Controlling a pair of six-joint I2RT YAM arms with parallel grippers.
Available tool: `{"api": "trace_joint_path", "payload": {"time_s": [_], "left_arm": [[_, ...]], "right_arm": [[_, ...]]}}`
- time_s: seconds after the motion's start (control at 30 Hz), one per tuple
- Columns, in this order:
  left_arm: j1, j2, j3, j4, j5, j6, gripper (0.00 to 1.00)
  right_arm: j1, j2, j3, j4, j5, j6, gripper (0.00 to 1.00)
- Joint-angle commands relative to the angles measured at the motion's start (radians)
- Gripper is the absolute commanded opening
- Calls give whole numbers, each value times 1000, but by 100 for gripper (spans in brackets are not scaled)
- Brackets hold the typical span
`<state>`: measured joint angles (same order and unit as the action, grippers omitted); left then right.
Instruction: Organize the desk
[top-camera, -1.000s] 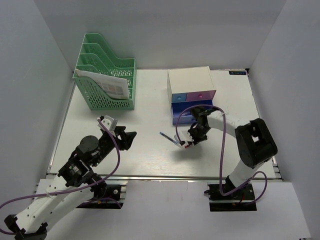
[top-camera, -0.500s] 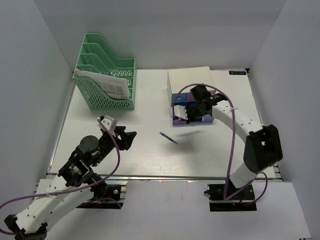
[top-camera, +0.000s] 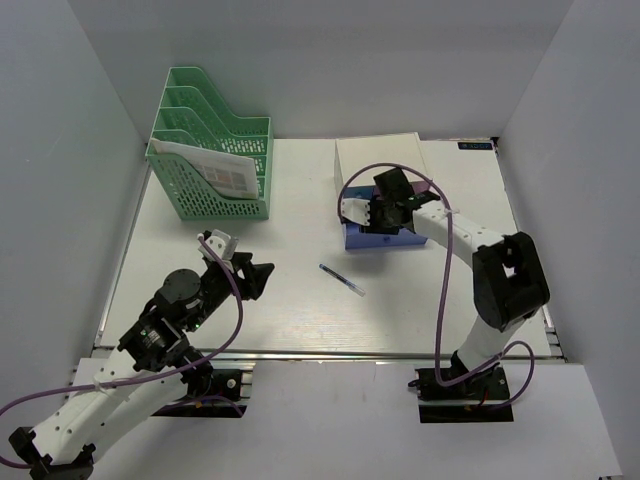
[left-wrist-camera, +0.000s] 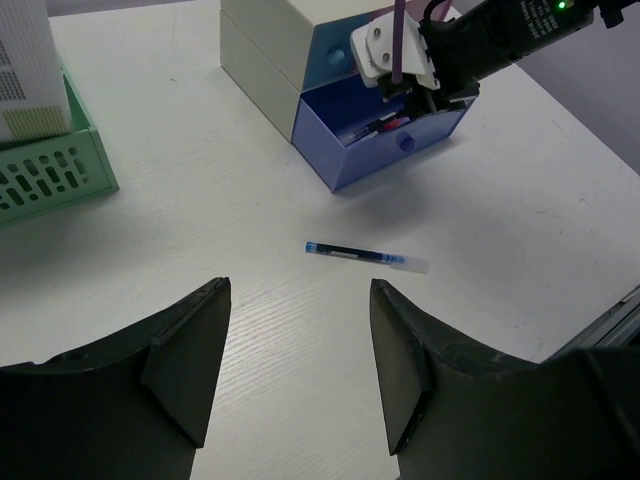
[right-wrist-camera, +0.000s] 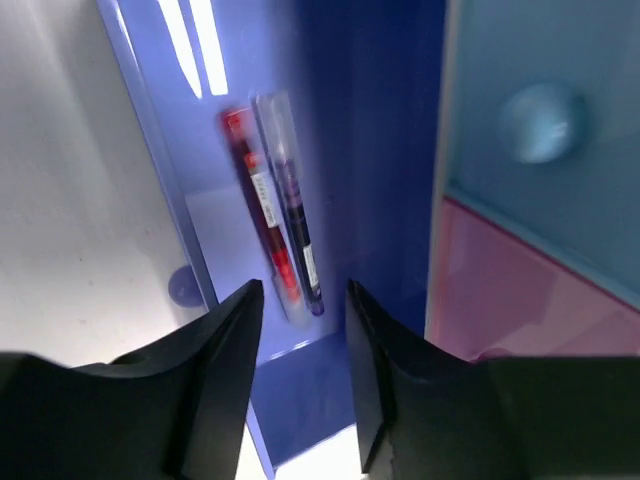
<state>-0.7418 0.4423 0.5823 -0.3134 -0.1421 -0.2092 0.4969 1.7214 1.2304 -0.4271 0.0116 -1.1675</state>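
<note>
The white desk (top-camera: 200, 310) holds a blue pen (top-camera: 342, 279), lying loose near the middle; it also shows in the left wrist view (left-wrist-camera: 365, 256). My right gripper (top-camera: 372, 218) hovers over the open blue drawer (top-camera: 385, 238) of the small white drawer box (top-camera: 380, 160). In the right wrist view the gripper (right-wrist-camera: 303, 300) is open and empty. Below it a red pen (right-wrist-camera: 262, 215) and a dark purple pen (right-wrist-camera: 295, 225) lie side by side in the drawer (right-wrist-camera: 330, 390). My left gripper (top-camera: 255, 275) is open and empty above the desk, left of the blue pen (left-wrist-camera: 298, 290).
A green file rack (top-camera: 210, 160) holding papers stands at the back left, also in the left wrist view (left-wrist-camera: 50, 170). The box's shut pink (right-wrist-camera: 520, 270) and light blue (right-wrist-camera: 540, 110) drawers sit above the open one. Grey walls enclose the desk; a metal rail (top-camera: 330, 353) runs along the front.
My right gripper moved from the desk beside the blue pen up to the open drawer with a red pen, and is now open with the red pen in the drawer. The left arm barely moved.
</note>
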Motion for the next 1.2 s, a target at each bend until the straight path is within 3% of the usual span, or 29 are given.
{"api": "trace_joint_path", "payload": {"time_s": [0.0, 0.1, 0.2, 0.23, 0.27, 0.33, 0.4, 0.47, 0.57, 0.6, 0.67, 0.7, 0.73, 0.77, 0.83, 0.87, 0.9, 0.93, 1.0, 1.17], "left_arm": [[4, -4, -1, 0, -4, 8, 68], [4, -2, -1, 4, 3, 8, 68], [4, -2, -1, 8, 13, 8, 68], [4, -2, -2, 10, 16, 8, 68], [4, -1, -4, 11, 24, 5, 68], [4, 15, -15, 28, 50, -5, 62], [4, 71, -19, 54, 140, -15, 55], [4, 139, -13, 72, 251, -12, 40], [4, 352, 65, 71, 454, 43, 27], [4, 415, 95, 60, 557, 68, 22], [-10, 600, 198, 19, 663, 164, 21], [-10, 662, 224, 4, 744, 198, 21], [-10, 761, 247, -3, 756, 268, 23], [-19, 807, 279, 2, 754, 295, 38], [-19, 912, 301, -1, 721, 396, 46], [-28, 941, 323, -7, 698, 425, 49], [-28, 970, 332, -18, 672, 488, 57], [-28, 995, 338, -18, 653, 516, 61], [-39, 1055, 353, -15, 632, 598, 66], [-62, 1131, 350, 68, 547, 766, 69]], "right_arm": [[0, -84, 40, 54, -103, 69, 43], [-1, -164, 21, 39, -232, 117, 35], [3, -236, -32, 7, -394, 170, 40], [8, -250, -49, 5, -439, 217, 51], [8, -259, -64, 8, -473, 253, 89], [-1, -266, -97, 34, -522, 365, 89], [-4, -255, -106, 48, -453, 435, 89], [-24, -243, -91, 42, -408, 526, 89], [-99, -227, -54, -1, -493, 653, 88], [-125, -230, -49, -9, -568, 670, 81], [-165, -243, -54, -25, -637, 709, 7], [-176, -252, -61, -22, -651, 721, 0], [-185, -262, -78, -18, -666, 724, 0], [-220, -284, -95, 7, -691, 744, 0], [-247, -309, -150, 72, -700, 775, 0], [-288, -337, -169, 95, -702, 788, 9], [-305, -353, -189, 118, -705, 817, 43], [-332, -367, -231, 142, -708, 821, 53], [-366, -399, -255, 171, -745, 807, 60], [-434, -454, -255, 166, -820, 801, 60]]}}
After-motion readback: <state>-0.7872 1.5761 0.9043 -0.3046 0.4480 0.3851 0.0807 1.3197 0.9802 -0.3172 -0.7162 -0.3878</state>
